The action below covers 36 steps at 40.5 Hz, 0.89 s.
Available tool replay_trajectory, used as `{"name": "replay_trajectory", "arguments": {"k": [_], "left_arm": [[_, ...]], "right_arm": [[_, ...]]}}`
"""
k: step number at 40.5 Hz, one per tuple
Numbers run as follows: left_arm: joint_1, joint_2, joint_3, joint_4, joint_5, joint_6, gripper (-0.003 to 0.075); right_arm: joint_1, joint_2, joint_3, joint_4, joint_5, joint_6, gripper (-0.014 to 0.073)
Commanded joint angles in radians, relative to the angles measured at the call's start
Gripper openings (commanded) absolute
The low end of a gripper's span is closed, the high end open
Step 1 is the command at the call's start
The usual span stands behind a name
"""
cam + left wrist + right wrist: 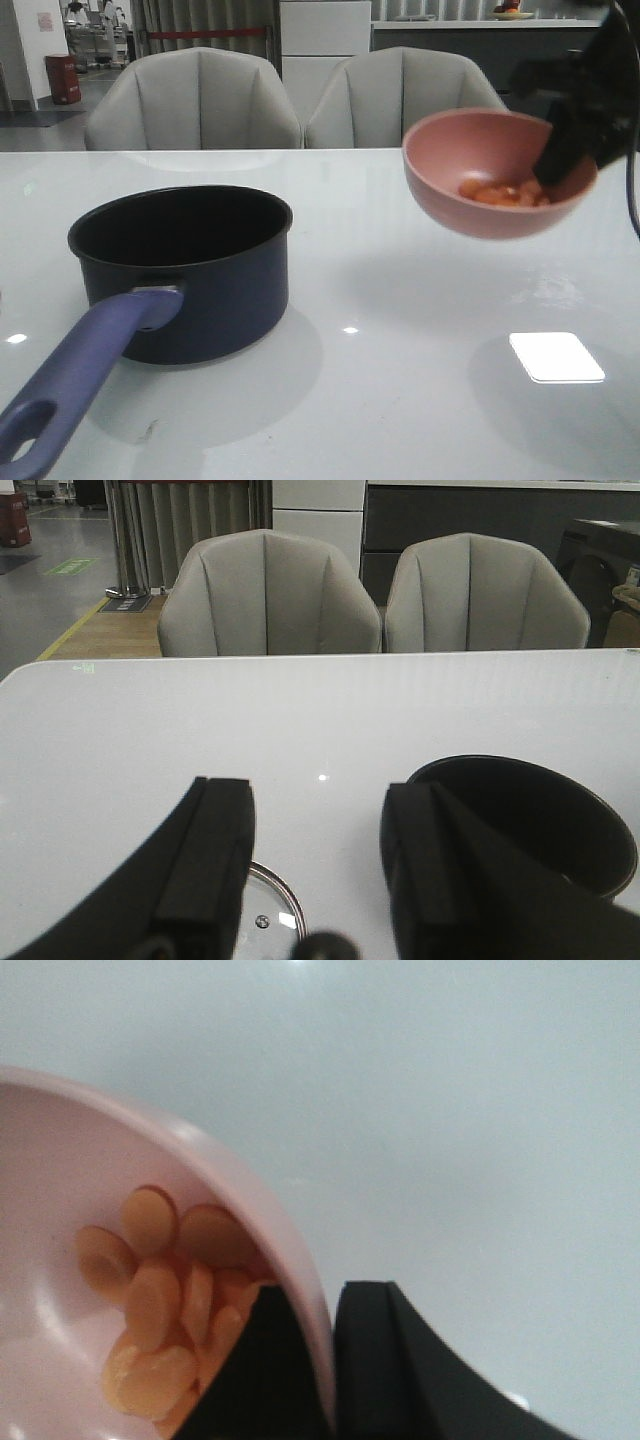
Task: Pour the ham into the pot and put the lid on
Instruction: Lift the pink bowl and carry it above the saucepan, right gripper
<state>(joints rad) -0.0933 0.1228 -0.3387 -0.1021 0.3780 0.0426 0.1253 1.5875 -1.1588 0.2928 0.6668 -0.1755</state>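
Pink bowl (495, 175) rim pinched in right claw (332, 1360), airborne right of pot (185, 270), ham (503, 193) slices piled inside. Glass lid (268, 905) mostly hidden between spread, empty left claw (315, 865) fingers, on glossy white counter (400, 400) just beside the pot.

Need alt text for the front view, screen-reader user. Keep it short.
The right gripper holds a pink bowl by its rim, raised above a white table, with orange ham slices inside. To the left, an empty dark blue pot stands on the table, its purple handle pointing toward the camera. Two grey chairs stand behind.
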Motion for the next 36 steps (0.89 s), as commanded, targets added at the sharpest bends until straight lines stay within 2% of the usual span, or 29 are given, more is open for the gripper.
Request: {"name": "replay_trajectory", "arguments": {"k": [1, 5, 15, 20, 24, 31, 36], "left_arm": [[-0.007, 0.012, -0.024, -0.007, -0.070, -0.004, 0.0353], [-0.007, 0.012, -0.024, -0.007, -0.070, -0.004, 0.0353], [-0.007, 0.012, -0.024, -0.007, -0.070, -0.004, 0.0353], [-0.007, 0.012, -0.024, -0.007, -0.070, -0.004, 0.0353], [-0.007, 0.012, -0.024, -0.007, -0.070, -0.004, 0.0353], [-0.007, 0.012, -0.024, -0.007, -0.066, -0.004, 0.0353], [-0.007, 0.012, -0.024, -0.007, -0.066, -0.004, 0.0353]], "right_arm": [[0.065, -0.093, -0.087, -0.022, -0.041, -0.009, 0.0138], [0.157, -0.103, -0.153, -0.084, -0.027, 0.012, 0.0138], [0.390, -0.068, -0.242, -0.312, -0.059, 0.201, 0.0138], [0.473, -0.008, -0.295, -0.416, -0.060, 0.284, 0.0138], [0.513, 0.050, -0.330, -0.465, -0.104, 0.365, 0.0138], [0.519, 0.096, -0.337, -0.470, -0.258, 0.476, 0.0138], [0.519, 0.114, -0.337, -0.470, -0.374, 0.482, 0.0138]]}}
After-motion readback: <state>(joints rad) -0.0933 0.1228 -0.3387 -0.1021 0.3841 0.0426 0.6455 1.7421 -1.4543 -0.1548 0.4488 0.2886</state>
